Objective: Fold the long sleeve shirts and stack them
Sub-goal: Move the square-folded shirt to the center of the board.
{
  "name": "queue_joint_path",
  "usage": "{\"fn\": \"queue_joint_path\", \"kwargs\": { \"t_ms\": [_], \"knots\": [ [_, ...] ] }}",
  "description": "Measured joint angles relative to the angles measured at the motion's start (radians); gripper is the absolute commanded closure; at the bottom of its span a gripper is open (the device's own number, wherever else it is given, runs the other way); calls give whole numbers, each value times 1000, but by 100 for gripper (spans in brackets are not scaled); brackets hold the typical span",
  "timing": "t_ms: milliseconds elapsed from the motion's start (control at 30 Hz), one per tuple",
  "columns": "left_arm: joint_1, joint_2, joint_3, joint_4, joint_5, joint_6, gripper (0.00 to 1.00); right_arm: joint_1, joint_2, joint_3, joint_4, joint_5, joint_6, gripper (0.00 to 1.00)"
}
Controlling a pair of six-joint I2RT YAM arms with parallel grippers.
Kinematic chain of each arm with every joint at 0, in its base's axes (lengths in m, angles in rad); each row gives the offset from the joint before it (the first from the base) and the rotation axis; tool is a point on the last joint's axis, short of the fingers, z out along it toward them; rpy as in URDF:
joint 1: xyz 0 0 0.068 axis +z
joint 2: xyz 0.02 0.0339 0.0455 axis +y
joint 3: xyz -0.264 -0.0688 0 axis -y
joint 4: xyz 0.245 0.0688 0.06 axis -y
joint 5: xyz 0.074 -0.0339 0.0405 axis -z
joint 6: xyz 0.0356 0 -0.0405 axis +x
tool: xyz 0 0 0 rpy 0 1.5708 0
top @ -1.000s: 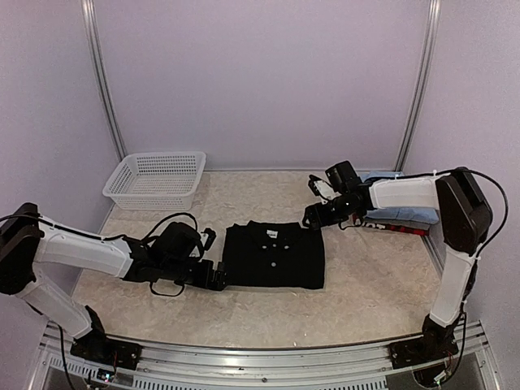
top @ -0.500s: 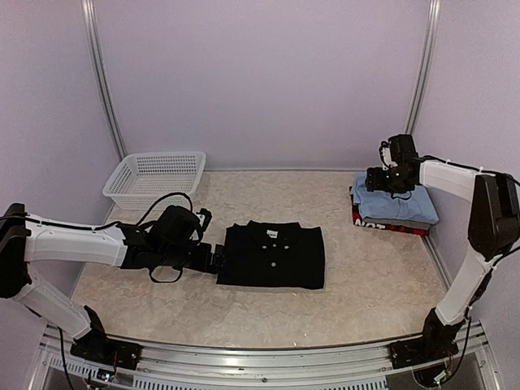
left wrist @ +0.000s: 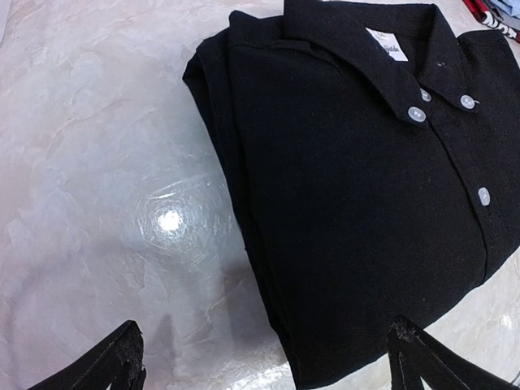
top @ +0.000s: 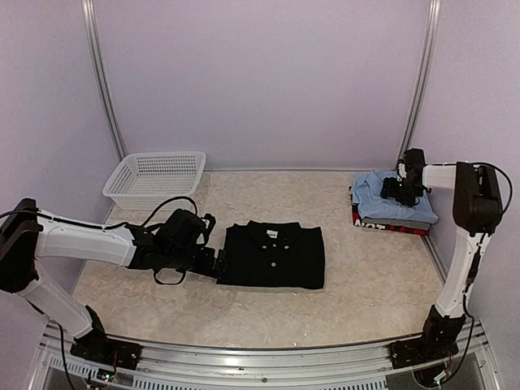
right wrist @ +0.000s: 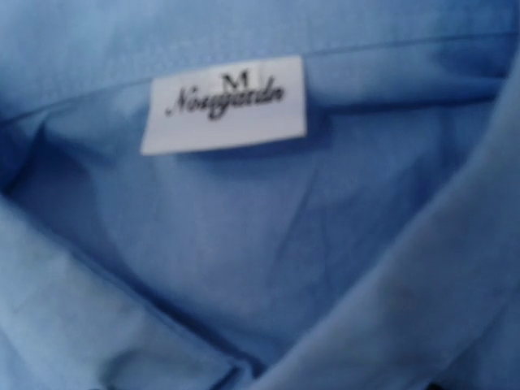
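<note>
A folded black long sleeve shirt lies buttoned-side up in the middle of the table, its white neck label showing. My left gripper stands open at its left edge, low over the table. In the left wrist view the black shirt has its near corner between the two wide-apart fingertips. At the right, a light blue shirt tops a stack over a red-and-black one. My right gripper hangs close over the blue shirt and its label; its fingers are hidden.
A white mesh basket stands at the back left. The left arm's cable loops over the table beside the black shirt. Metal rails run up the back wall, and the stack sits near the right wall.
My right arm swung from the black shirt's collar over to the stack at the right and is now close above the blue shirt. The left gripper shifted slightly along the black shirt's left edge.
</note>
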State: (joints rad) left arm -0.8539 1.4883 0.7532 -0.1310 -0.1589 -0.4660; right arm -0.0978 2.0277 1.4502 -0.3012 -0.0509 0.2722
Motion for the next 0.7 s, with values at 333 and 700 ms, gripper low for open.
{"fn": "queue_joint_path", "kwargs": {
  "t_ms": [333,700],
  "knots": [
    [0,20,2,0,-7,5,1,10,-67,-222,222,-53,14,22],
    [12,18,2,-13,-16,20,1,195,-243,-461,281,-42,61,23]
  ]
}}
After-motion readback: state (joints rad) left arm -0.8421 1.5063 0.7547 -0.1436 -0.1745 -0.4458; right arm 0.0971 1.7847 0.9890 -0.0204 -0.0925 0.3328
